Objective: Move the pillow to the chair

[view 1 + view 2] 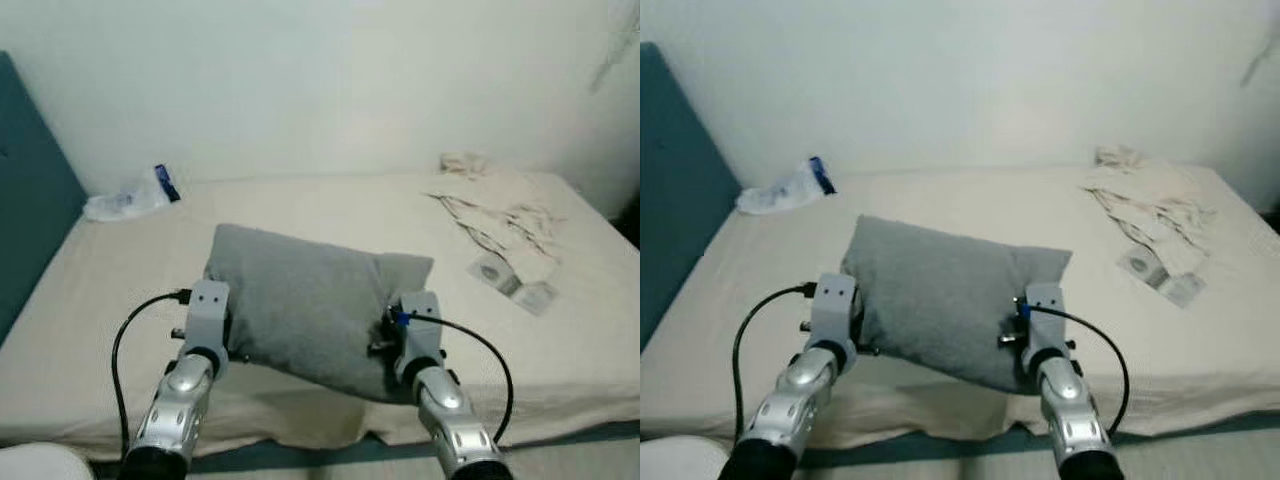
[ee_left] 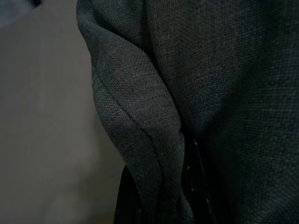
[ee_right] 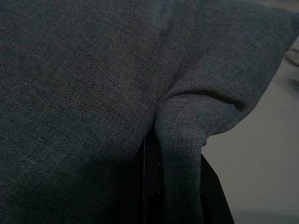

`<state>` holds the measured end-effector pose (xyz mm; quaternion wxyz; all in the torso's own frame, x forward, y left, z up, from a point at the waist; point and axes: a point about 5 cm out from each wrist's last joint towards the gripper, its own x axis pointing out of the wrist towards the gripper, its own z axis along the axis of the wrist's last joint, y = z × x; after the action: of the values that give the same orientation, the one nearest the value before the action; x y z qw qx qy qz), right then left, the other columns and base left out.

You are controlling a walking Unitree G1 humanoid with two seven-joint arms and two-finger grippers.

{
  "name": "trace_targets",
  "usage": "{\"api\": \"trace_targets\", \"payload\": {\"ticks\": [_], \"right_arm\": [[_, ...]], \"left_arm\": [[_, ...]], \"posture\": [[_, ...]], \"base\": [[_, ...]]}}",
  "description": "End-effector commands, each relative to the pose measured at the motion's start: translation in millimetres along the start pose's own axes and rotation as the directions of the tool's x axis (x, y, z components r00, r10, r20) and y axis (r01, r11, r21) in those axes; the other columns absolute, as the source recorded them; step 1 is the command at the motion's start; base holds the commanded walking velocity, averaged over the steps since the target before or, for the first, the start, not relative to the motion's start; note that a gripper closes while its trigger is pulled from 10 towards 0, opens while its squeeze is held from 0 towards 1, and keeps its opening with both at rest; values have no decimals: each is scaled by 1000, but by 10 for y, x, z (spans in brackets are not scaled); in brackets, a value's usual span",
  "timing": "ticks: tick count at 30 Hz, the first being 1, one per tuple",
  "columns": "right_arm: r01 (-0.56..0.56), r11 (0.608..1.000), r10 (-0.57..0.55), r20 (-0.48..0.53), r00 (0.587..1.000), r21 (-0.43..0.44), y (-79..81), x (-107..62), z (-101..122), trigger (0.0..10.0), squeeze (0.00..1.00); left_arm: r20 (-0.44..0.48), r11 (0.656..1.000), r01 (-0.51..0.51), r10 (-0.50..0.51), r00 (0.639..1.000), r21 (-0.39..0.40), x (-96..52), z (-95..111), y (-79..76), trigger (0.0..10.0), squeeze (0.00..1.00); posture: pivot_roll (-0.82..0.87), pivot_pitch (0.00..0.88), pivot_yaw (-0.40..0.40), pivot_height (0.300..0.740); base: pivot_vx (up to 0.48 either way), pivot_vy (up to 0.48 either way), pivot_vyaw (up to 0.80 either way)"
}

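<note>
A grey pillow [image 1: 305, 300] is held up above the beige bed [image 1: 330, 210], near its front edge. My left gripper [image 1: 228, 335] is at the pillow's left end and my right gripper [image 1: 385, 335] at its right end. In the left wrist view a fold of the grey pillow [image 2: 154, 140] is pinched between the black fingers [image 2: 128, 196]. The right wrist view shows the same: a bunched fold of pillow [image 3: 180, 140] squeezed between the fingers [image 3: 149, 186]. Both grippers are shut on the pillow fabric.
A clear plastic bag [image 1: 130, 197] lies at the bed's far left by the teal headboard [image 1: 30, 200]. Crumpled cream cloth [image 1: 500, 205] and small packets [image 1: 510, 280] lie at the far right. A white wall [image 1: 330, 80] stands behind the bed.
</note>
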<state>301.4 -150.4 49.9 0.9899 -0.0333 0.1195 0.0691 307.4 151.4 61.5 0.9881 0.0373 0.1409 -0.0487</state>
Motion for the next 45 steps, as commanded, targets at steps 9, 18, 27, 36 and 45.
{"api": "trace_targets", "payload": {"ticks": [9,18,27,36,45], "right_arm": [[-1,999,3,35,999,-42,25,11,29,10000,0],[-22,999,23,31,999,-24,57,18,26,10000,0],[-5,1000,6,32,999,-19,44,29,33,10000,0],[-21,1000,21,20,1000,-6,56,30,29,10000,0],[-31,999,31,21,999,-16,76,44,44,10000,0]], "left_arm": [[41,996,68,-66,997,-61,11,132,-171,10000,0],[18,995,62,-61,998,-72,20,119,-139,10000,0],[45,999,34,-34,998,16,4,112,-109,10000,0],[48,998,13,-15,999,53,0,108,-107,10000,0],[50,998,1,-4,999,56,-7,96,-86,10000,0]], "posture": [[-34,73,-9,740],[-33,82,-13,740],[-33,85,-16,740],[-30,89,-18,740],[-29,98,-20,740]], "base": [[0,0,-800],[0,0,-800],[0,0,-800],[0,0,-800],[0,0,-800]]}}
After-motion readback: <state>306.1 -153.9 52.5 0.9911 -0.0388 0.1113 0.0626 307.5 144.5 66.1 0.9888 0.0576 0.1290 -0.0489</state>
